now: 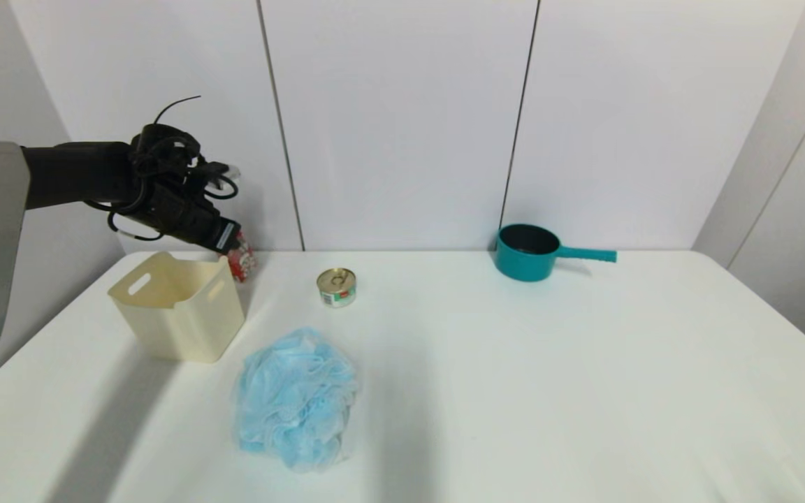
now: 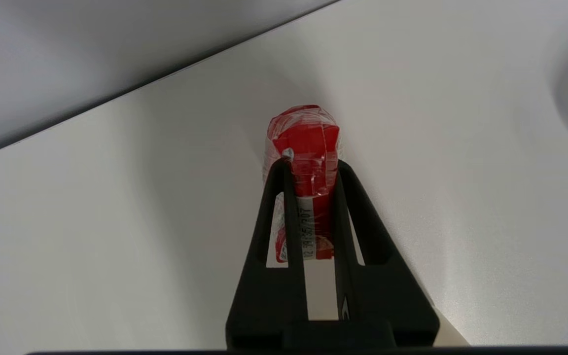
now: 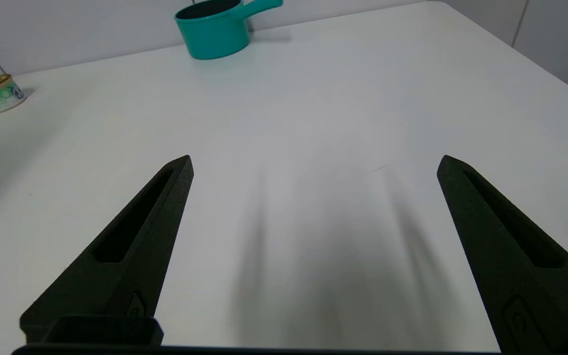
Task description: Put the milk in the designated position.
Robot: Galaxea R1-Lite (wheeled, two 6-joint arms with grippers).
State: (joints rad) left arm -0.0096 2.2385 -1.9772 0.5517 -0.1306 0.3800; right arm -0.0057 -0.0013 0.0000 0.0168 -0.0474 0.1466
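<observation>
The left gripper is clamped narrowly on the milk, a small slim red rectangular carton in clear wrap, with a black finger on each long side. In the head view the carton sits at the far right corner of the cream plastic bin with handle slots, behind its rim and low over the white table; whether it touches the surface I cannot tell.

The main risk, as I judge it, is slippage: the glossy wrap gives the fingers little bite, and the carton could twist or slide out as it travels. If the bin is the goal, the carton could also catch the rim on the way over, nudging the light bin or tipping the carton.

The carton's long axis runs along the fingers, its red end pointing away from the wrist and down toward the table, its printed white end back between the fingers.

The right gripper hangs spread wide and empty over bare table, well to the right of the bin.
</observation>
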